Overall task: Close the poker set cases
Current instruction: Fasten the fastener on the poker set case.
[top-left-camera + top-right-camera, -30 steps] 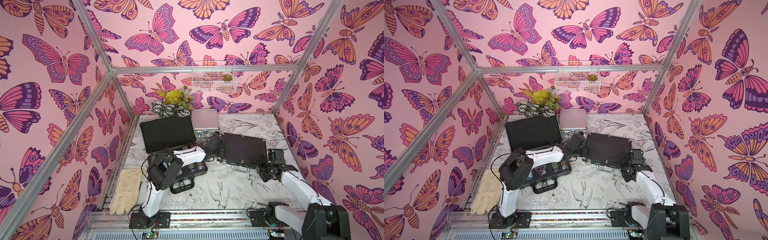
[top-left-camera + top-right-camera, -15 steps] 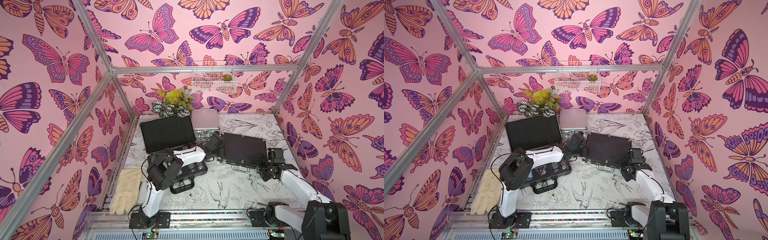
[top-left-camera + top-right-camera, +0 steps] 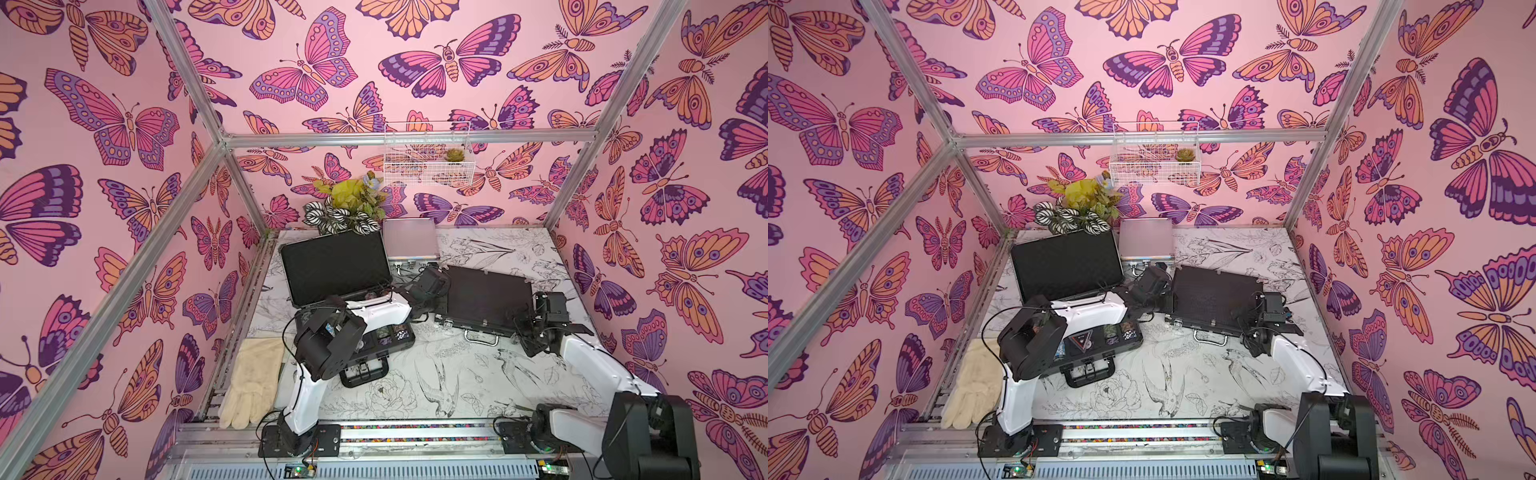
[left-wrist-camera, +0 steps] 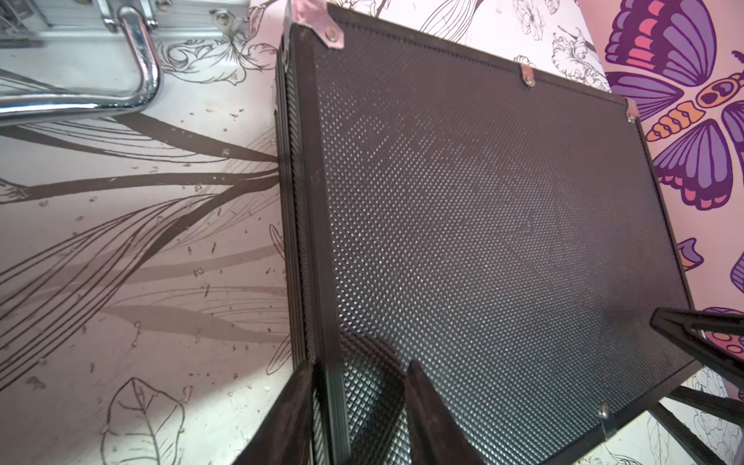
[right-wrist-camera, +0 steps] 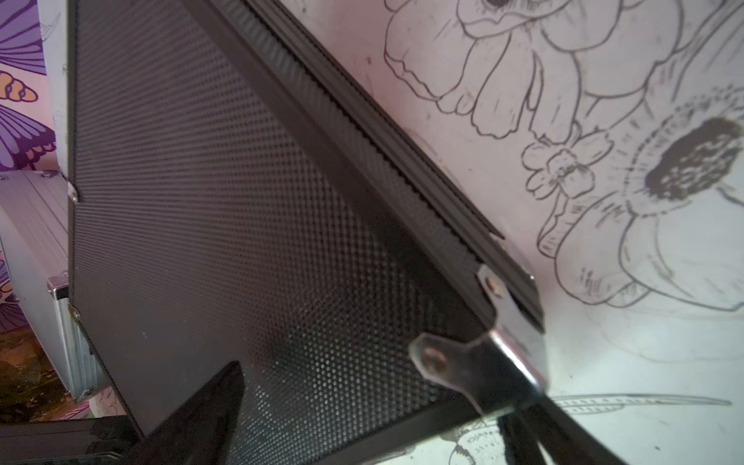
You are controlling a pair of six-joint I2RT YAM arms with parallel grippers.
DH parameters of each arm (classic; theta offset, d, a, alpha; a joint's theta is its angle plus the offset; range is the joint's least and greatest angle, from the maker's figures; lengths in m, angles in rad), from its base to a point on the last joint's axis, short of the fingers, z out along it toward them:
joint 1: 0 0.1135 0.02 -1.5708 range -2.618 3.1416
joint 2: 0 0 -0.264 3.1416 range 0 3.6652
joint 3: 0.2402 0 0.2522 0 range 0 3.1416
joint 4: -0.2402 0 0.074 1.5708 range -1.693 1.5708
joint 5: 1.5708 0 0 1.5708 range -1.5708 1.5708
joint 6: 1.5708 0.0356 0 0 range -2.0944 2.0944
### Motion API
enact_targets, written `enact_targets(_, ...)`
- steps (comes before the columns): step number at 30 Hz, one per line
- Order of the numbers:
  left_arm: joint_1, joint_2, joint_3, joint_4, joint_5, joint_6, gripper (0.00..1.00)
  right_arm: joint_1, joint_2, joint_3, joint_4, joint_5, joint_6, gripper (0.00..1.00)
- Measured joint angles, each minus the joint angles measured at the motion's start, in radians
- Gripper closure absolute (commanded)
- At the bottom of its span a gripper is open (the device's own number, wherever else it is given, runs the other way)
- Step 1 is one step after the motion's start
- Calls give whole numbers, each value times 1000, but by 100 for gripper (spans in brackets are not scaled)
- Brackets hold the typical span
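a cream work glove [image 3: 253,382] lies flat along the left edge of the table [image 3: 457,374], seen in both top views. the table is white, printed with line drawings of birds and flowers. a leafy plant [image 3: 349,208] with yellow-green and striped leaves stands at the back left corner. a white wire basket [image 3: 415,176] hangs on the back wall with a small succulent [image 3: 455,154] inside. pink butterfly wallpaper [image 3: 374,104] covers the walls between aluminium bars [image 3: 407,139].

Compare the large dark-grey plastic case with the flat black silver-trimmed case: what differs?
The large dark-grey plastic case stands open, lid upright, chips showing; the flat black silver-trimmed case lies closed. The grey case has a black handle; the black case a metal handle. Both lie on the table.
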Motion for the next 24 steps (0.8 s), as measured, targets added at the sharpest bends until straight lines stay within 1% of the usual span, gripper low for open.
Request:
enact_targets(9, 0, 0, 0, 0, 0, 0, 62, 1, -1, -12, 10, 5, 33, 12)
enact_targets(16, 0, 2, 0, 2, 0, 0, 62, 76, -36, -27, 12, 29, 83, 12)
enact_targets(24, 1, 2, 0, 2, 0, 0, 63, 83, -28, -47, 60, 40, 124, 14)
